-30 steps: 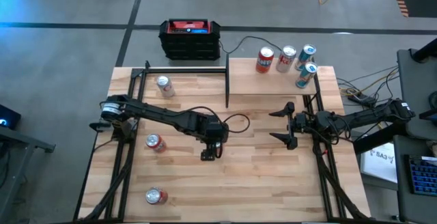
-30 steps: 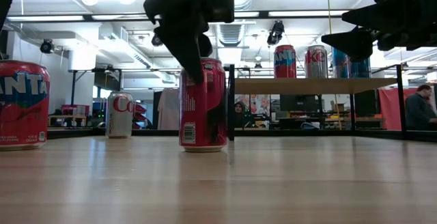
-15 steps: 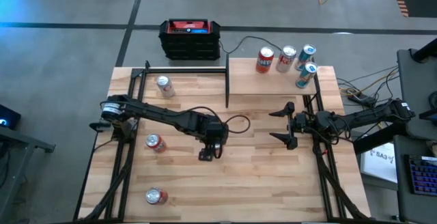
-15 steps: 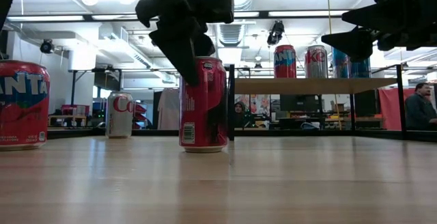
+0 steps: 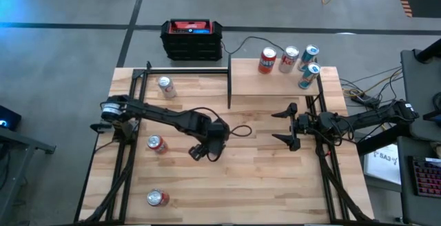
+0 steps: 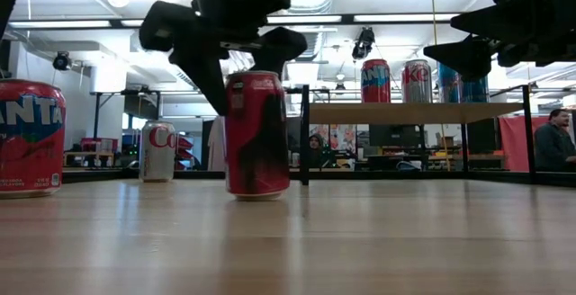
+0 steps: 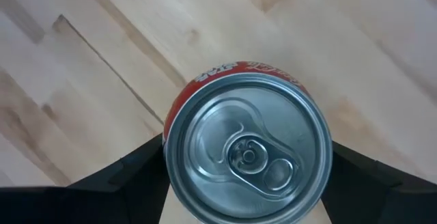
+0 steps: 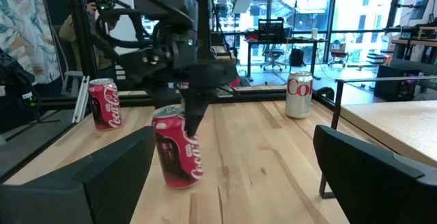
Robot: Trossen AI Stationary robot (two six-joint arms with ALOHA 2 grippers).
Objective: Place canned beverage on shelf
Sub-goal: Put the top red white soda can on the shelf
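Note:
A red Coca-Cola can stands on the wooden table near its middle, and also shows in the right wrist view. My left gripper is above it, shut on the can. My right gripper is open and empty, held above the table's right part, fingers pointing left. The shelf, a pale board on black posts, stands at the far right and carries several cans. My left gripper pinches the can between its two fingers, one on each side of the can's upper wall. The fingers come from above, pointing down. The can is upright with its base on the table.
A silver can stands far left, a red can at the left and another can near the front left. A black-and-red box sits beyond the far edge. Black frame rails run along both table sides.
My left gripper has turned about its vertical axis, so its fingers now stand left and right of the can in the low view. The can has turned with it and slid a little toward the table's left, staying upright on the table.

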